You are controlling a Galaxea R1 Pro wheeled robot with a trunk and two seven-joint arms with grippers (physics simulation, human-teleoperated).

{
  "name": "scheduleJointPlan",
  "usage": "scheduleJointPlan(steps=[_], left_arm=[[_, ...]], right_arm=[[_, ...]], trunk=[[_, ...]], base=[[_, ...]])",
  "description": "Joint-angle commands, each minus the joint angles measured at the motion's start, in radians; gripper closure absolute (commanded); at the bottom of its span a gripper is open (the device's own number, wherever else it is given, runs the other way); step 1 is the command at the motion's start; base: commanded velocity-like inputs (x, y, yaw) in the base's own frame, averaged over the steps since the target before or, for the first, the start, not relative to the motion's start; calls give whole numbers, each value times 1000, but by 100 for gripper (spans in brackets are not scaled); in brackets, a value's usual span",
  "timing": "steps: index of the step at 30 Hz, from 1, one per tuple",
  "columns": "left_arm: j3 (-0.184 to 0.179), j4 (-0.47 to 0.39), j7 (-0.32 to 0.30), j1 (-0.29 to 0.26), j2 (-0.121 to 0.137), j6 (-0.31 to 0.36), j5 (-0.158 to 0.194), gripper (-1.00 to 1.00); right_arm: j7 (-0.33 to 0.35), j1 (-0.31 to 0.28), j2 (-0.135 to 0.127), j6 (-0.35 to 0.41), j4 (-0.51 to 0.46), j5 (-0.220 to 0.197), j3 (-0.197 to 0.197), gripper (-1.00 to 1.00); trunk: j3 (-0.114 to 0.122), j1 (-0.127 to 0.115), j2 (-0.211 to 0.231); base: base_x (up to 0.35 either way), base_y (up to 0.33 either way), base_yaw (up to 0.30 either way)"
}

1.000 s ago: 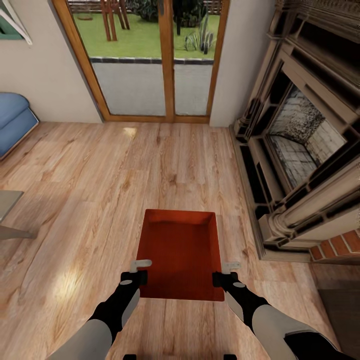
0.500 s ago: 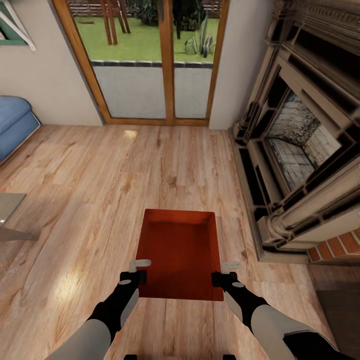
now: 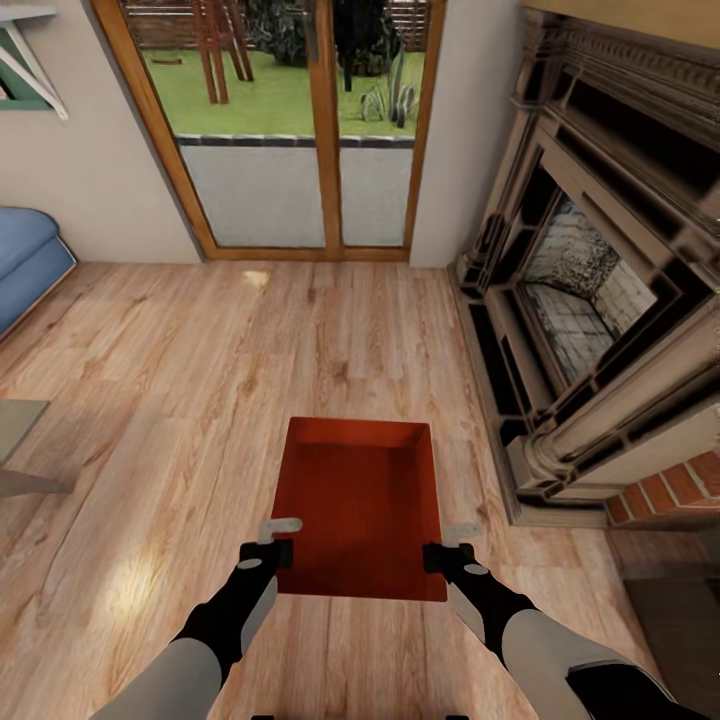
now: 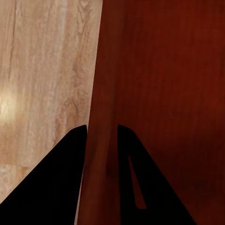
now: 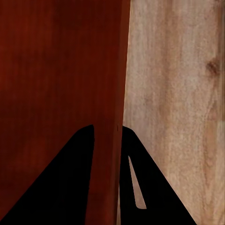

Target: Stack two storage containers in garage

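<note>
I held one storage container (image 3: 360,505), an orange-red open-topped bin, out in front of the robot, between its two arms and above the light wood-plank floor (image 3: 200,360) of the living room. The bin sat square to me: its long axis ran straight away from the robot toward the wood-framed glass doors (image 3: 300,130), with its near short end closest to the trunk and its far short end pointing at the doors. Its open top faced up and it looked level.

The left gripper (image 3: 272,540) was clamped on the bin's left long wall near the closer corner. In the left wrist view, the two dark fingers (image 4: 65,178) straddled that thin wall, one inside and one outside, pressed against it. The right gripper (image 3: 452,545) mirrored this on the right long wall, and the right wrist view showed its fingers (image 5: 70,183) pinching the wall the same way. Neither arm was nearer; both held at a matching spot, so the load looked balanced.

The brick-and-stone fireplace (image 3: 590,300) stood close on the right, and a blue sofa (image 3: 25,255) sat at the far left. I judged the carry to the garage was yet to be made, with the fireplace side the tighter clearance when turning
</note>
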Motion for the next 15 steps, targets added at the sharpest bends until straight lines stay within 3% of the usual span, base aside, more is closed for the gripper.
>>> scheduleJointPlan(steps=[1,15], left_arm=[[-5,17,22,1,16,8,-1,100],[-5,18,22,1,17,8,-1,100]], right_arm=[[-18,-2,-1,-37,-2,2,-7,100],[-18,-2,-2,-37,-2,2,-7,100]], trunk=[[4,-4,7],[68,-57,105]], base=[[0,0,-72],[0,0,-50]])
